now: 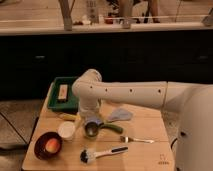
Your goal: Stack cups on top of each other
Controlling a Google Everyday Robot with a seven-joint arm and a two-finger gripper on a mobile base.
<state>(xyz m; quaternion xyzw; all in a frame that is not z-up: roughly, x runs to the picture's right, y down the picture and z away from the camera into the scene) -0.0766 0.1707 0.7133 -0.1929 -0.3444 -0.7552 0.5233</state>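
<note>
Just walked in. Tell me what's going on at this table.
A white robot arm reaches over a wooden table, its gripper hanging just above a cup near the middle. A second, pale cup stands to that one's left, so nothing is stacked yet. Also out are a dark red bowl, a green tray, a fork and a dish brush.

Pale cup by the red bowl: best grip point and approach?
Take the pale cup by its rim from straight above, one finger inside. It stands upright, mouth up, and the bowl crowds its left side. The gripper, open, hangs just to its right over a round grey thing.
</note>
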